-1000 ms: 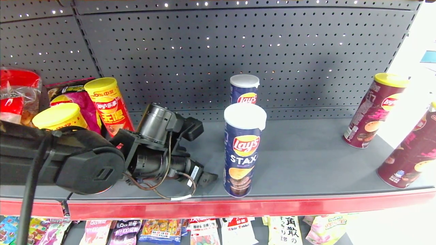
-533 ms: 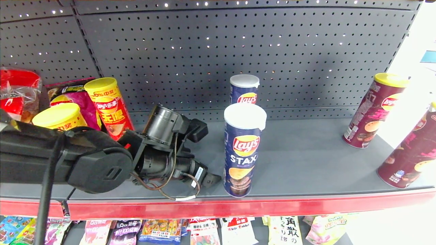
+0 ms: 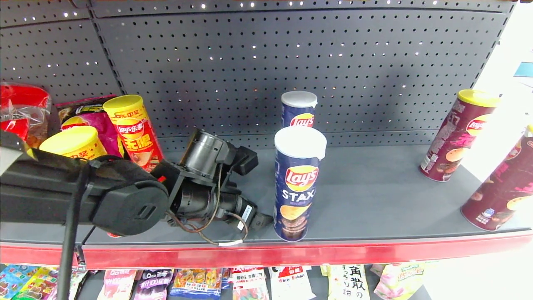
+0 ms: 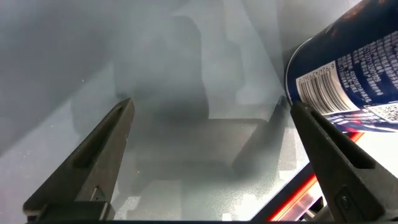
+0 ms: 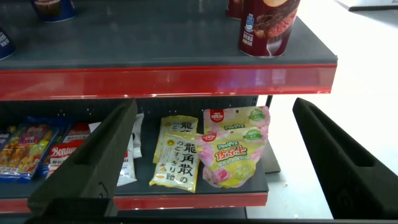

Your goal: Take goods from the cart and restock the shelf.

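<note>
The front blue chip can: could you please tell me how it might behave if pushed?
The front blue chip can is tall and narrow, standing upright near the shelf edge, so a high push would likely tip it. Its round, glossy wall looks stiff but may slip, and roll once down.

You face a dark grey metal shelf (image 3: 374, 196) with a flat grey deck. Behind it rises a grey pegboard back panel (image 3: 250, 62), and small points of light shine through some of its holes. A slanting seam (image 3: 109, 62) divides the panel near your left. A glossy red strip (image 3: 354, 251) runs along the deck's front edge. Below it sits a lower tier (image 5: 186, 202), also edged in red. To your right, past the shelf's end, bright white light (image 3: 514, 46) floods in over a pale floor (image 5: 367, 124).
</note>
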Controlling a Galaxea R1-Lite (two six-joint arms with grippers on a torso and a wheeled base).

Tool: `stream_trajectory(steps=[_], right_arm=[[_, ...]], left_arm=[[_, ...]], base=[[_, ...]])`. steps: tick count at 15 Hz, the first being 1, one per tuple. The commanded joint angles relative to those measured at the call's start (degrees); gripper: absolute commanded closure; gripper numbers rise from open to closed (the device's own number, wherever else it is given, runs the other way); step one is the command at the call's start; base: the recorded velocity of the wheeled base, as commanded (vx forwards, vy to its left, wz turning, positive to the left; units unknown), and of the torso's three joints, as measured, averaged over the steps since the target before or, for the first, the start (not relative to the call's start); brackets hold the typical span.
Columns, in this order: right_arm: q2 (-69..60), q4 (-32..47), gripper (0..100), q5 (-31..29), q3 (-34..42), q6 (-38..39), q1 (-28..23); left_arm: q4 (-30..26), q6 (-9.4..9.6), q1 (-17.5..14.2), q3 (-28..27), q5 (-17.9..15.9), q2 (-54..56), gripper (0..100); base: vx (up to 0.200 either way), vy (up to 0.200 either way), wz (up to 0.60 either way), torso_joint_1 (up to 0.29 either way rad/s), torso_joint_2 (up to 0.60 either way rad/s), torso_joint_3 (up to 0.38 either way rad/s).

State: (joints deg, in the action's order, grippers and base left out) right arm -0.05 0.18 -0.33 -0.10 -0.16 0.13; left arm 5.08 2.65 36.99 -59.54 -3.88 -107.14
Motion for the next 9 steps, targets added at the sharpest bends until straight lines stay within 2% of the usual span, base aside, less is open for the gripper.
stream_trajectory(steps=[1, 9], right_arm=[[0.0, 0.0, 0, 0.0, 0.0, 0.0, 0.0], [0.0, 0.0, 0, 0.0, 0.0, 0.0, 0.0]], left_arm=[[0.0, -0.01, 0.4, -0.6, 0.0, -0.3, 0], [-0.1, -0.01, 0.5, -1.5, 0.1, -0.9, 0]], base=[[0.0, 0.0, 0.0, 0.0, 0.0, 0.0], [0.0, 0.0, 0.0, 0.0, 0.0, 0.0]])
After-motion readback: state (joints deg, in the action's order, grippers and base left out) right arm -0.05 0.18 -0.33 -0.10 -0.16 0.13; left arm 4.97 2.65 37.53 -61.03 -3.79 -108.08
